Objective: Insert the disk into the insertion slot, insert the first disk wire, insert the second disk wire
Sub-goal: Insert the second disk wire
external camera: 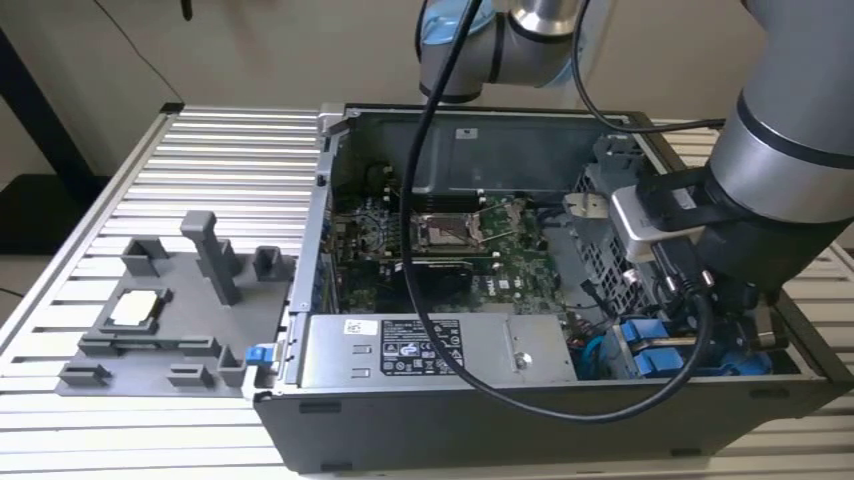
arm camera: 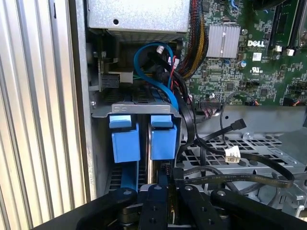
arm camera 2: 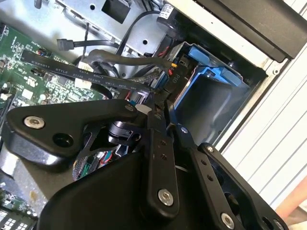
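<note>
**Gripper low at the drive bay corner of the open case**

The ribbed aluminium worktop (external camera: 200,140) carries the open dark grey computer case (external camera: 534,440), with a grey moulded fixture tray (external camera: 160,320) beside it towards the exterior view's left. Inside the case lie the green motherboard (external camera: 454,250) and the grey power-supply box with stickers (external camera: 427,350) along one edge. The silver robot arm (external camera: 787,150) reaches down into the case corner at the exterior view's right. There the grey sheet-metal insertion slot (arm camera: 103,110) holds the disk's bright blue plastic carrier frame (arm camera: 163,139). The black gripper (arm camera: 165,189) sits just at that frame, fingers drawn close together around a thin black wire (arm camera: 165,175).
</note>
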`<state>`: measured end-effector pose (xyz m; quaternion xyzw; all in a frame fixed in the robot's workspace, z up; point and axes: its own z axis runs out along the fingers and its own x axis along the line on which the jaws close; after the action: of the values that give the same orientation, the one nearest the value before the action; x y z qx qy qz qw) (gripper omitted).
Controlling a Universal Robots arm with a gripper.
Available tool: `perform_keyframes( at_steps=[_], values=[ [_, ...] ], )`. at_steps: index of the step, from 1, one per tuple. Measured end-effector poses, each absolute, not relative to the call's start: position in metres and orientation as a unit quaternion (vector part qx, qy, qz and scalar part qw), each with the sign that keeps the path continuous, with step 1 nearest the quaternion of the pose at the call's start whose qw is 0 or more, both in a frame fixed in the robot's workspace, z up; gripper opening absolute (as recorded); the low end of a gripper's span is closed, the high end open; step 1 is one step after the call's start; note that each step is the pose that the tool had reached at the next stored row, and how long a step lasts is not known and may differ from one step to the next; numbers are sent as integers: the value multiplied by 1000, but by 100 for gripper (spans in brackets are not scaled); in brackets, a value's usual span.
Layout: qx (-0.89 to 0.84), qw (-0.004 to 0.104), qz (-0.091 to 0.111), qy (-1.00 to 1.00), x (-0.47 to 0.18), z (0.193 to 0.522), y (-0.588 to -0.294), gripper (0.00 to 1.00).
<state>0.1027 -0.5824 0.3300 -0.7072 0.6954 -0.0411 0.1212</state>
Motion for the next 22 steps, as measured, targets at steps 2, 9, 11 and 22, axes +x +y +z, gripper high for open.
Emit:
perform_keyframes(
  at_steps=[2,9,11,22],
  values=[
    [-707,120,-40,696,104,330,-582,16],
    [-707,115,-35,696,107,336,-584,24],
    [-707,115,-34,696,107,340,-585,24],
    [-707,118,-33,697,107,334,-586,24]
  ],
)
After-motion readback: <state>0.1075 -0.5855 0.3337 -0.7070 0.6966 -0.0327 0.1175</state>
